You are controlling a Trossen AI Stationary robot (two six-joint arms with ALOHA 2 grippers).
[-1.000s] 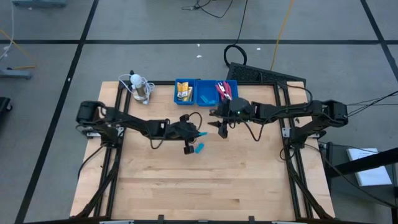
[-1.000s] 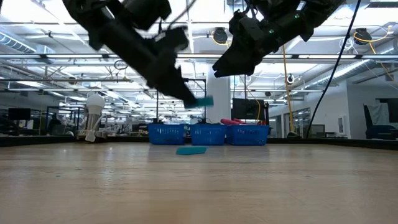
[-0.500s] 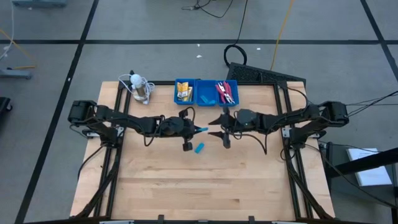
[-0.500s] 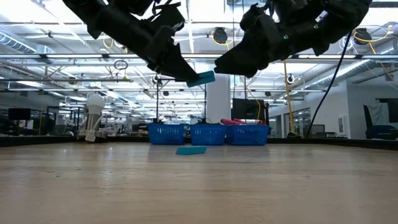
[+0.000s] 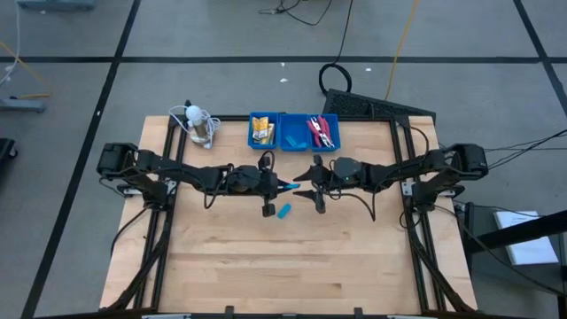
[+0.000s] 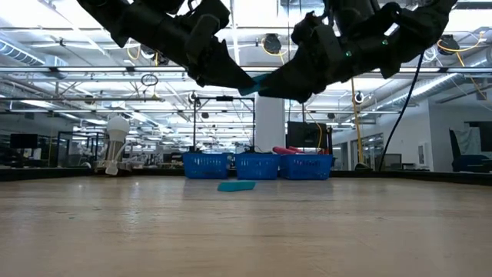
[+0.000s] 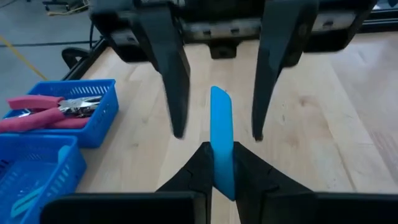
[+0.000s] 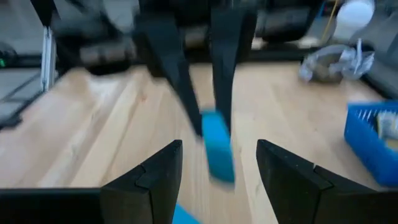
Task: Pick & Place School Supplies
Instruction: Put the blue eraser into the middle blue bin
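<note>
My left gripper (image 5: 282,186) is shut on a small light-blue piece (image 5: 291,187), high above the table's middle; the piece also shows in the low view (image 6: 257,83). My right gripper (image 5: 304,189) is open and faces it from the right. Its two fingers (image 7: 174,93) stand on either side of the piece's free end (image 7: 219,99) without touching it. A second light-blue piece (image 5: 283,211) lies flat on the table below. The blue three-compartment tray (image 5: 292,142) at the far edge holds yellow packets (image 5: 261,131) and red-handled pliers (image 5: 321,131). My left gripper pinches the light-blue piece by one end (image 7: 222,171) between its two fingers (image 7: 202,165). The fingers come level from the table's left and lie along the piece. The piece sticks out past the fingertips toward my right gripper, on edge and lifted clear of the table.
A white round object with a coiled cable (image 5: 197,122) stands at the far left, beside the tray. Bare wooden table (image 5: 283,266) lies toward the near edge.
My left gripper has risen with the light-blue piece and gone a little toward the table's right. My right gripper has tipped level and moved toward the left gripper, so that its open fingers now stand around the piece's free end. The second piece has stayed on the table.
</note>
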